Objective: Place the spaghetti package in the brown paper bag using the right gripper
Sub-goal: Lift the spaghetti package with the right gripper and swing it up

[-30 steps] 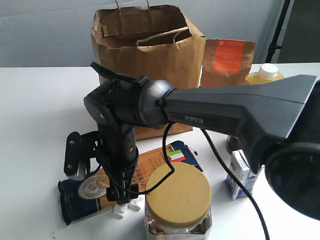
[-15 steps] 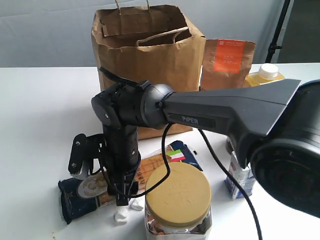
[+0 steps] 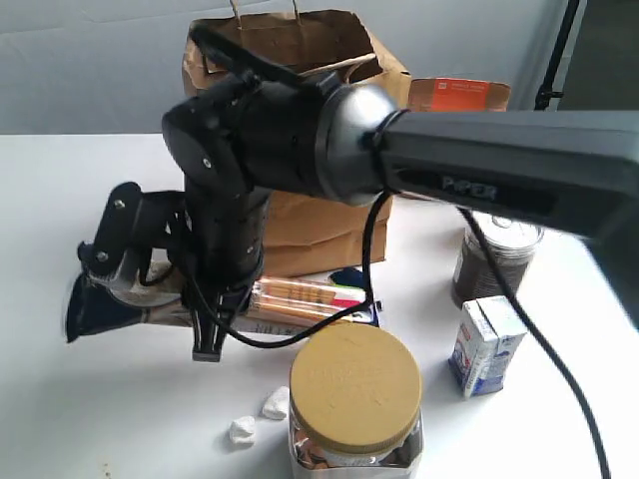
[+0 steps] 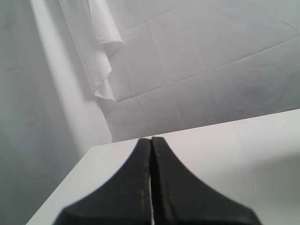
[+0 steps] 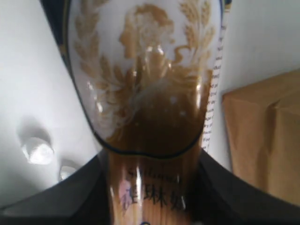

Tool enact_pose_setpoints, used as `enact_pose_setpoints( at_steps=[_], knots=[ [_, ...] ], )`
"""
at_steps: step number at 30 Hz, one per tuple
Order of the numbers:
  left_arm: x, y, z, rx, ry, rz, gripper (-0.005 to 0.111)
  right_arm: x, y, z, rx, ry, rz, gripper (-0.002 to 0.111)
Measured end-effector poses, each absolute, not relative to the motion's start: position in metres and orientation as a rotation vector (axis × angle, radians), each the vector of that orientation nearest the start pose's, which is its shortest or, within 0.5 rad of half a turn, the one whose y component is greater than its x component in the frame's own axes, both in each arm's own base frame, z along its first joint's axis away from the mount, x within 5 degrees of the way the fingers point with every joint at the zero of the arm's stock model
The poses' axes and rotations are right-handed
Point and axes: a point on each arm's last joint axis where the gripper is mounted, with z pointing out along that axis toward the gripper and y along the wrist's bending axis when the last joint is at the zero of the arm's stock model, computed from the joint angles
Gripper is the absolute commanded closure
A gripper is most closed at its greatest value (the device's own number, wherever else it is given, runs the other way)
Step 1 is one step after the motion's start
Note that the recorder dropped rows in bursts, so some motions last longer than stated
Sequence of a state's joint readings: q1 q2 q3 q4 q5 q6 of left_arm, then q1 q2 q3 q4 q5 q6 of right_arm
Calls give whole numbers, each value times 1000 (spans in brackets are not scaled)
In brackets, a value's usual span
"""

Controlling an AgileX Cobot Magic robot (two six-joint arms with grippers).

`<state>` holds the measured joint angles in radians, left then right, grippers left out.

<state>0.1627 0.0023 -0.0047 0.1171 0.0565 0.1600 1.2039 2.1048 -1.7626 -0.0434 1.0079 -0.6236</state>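
My right gripper (image 3: 135, 264) is shut on the spaghetti package (image 3: 300, 297) and holds it roughly level above the table, in front of the brown paper bag (image 3: 329, 120). The packet's dark navy end (image 3: 92, 311) sticks out to the left. In the right wrist view the spaghetti package (image 5: 150, 93) with its gold emblem fills the space between the fingers (image 5: 70, 197), and the brown paper bag (image 5: 267, 140) stands beside it. The bag is upright with its mouth open. My left gripper (image 4: 151, 145) is shut on nothing over bare white table.
A jar with a tan lid (image 3: 354, 384) stands at the front. A tin can (image 3: 494, 264) and a small carton (image 3: 484, 344) are to its right. Two white crumpled bits (image 3: 260, 411) lie by the jar. A brown pouch with an orange label (image 3: 459, 93) stands behind.
The right arm has risen and swung left, lifting the spaghetti package off the table from beside the jar. The white bits stayed on the table.
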Motion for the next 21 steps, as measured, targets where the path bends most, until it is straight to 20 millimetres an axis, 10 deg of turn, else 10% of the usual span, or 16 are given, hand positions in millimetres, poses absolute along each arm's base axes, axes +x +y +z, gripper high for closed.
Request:
enact_pose_setpoints(
  at_steps=[21],
  knots=[
    [56, 10, 210, 83, 1546, 354, 107, 103, 413, 378, -1710, 1389, 696, 108]
  ],
)
